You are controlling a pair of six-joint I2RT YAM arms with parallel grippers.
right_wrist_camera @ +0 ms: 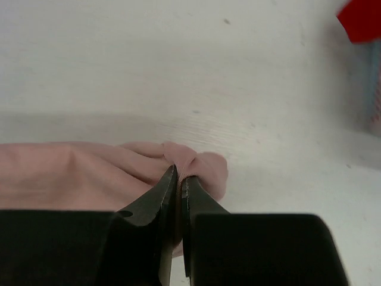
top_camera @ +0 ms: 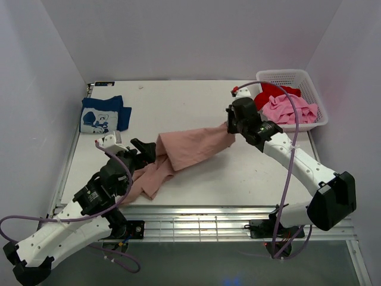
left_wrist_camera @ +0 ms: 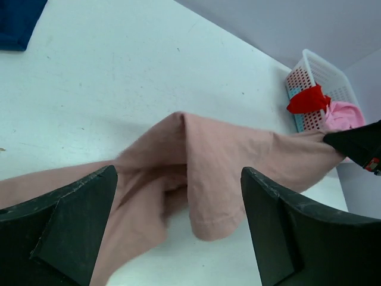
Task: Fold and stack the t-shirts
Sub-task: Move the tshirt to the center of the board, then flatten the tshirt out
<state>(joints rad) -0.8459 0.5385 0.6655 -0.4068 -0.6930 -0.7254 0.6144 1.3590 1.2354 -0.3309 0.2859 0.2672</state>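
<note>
Slippage worries me: right claw (right_wrist_camera: pixel 179 174) pinches only a small bunch of the pink-tan tee (top_camera: pixel 190 147), while left claw (left_wrist_camera: pixel 178 179) hangs spread.

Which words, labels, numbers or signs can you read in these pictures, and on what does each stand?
None can be read.
The navy t-shirt carries a white print, too small and blurred to read.
The pink-tan t-shirt shows no print.

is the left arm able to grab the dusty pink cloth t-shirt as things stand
Probably yes: the left gripper hangs open over the bunched middle of the dusty pink cloth t-shirt, with nothing between. The right gripper is shut on its far end, well aside.
</note>
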